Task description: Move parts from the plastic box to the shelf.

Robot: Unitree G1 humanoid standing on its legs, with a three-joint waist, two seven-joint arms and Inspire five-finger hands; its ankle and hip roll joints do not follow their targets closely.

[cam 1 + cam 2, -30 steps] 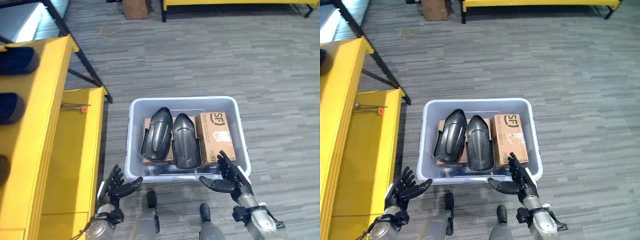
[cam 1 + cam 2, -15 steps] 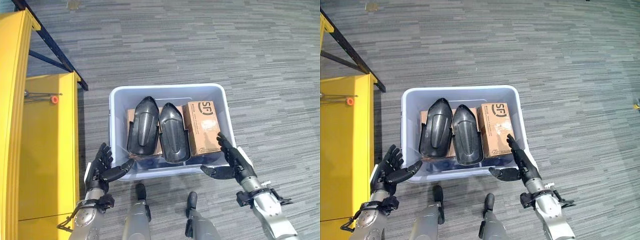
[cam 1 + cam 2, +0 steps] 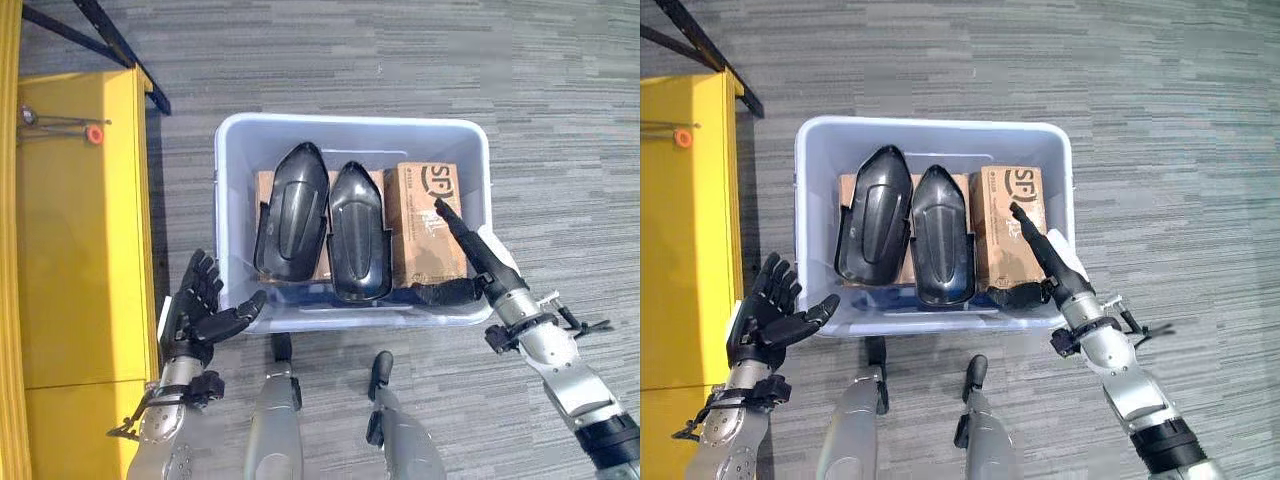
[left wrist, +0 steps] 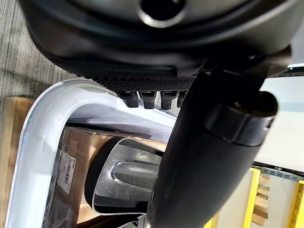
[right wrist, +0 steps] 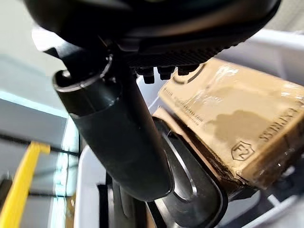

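1. Nearest to me, at the lower left of the head view, I see the left hand [image 3: 200, 310] just outside the box's near-left corner. Its fingers are spread and relaxed, the thumb points at the box wall, and it holds nothing.
2. At the lower right, the right hand [image 3: 470, 262] reaches over the near-right rim of the plastic box [image 3: 350, 133]. Its fingers are straight and held above the cardboard carton [image 3: 422, 215], with the thumb stretched along the inside of the near wall. Nothing is gripped.
3. The parts are in the box, in the centre of the frame. Two black moulded shells lie side by side, lengthwise: the left shell [image 3: 293, 212] and the right shell [image 3: 358, 230], touching each other.
4. Both shells rest on a flat brown carton [image 3: 264, 184] beneath them. The upright cardboard carton sits just beside the right shell, against the box's right wall.
5. Along the left edge of the frame stands the yellow shelf [image 3: 80, 220], apart from the box.
6. Farthest, at the upper left on the shelf, I see a small orange-tipped tool [image 3: 60, 127].
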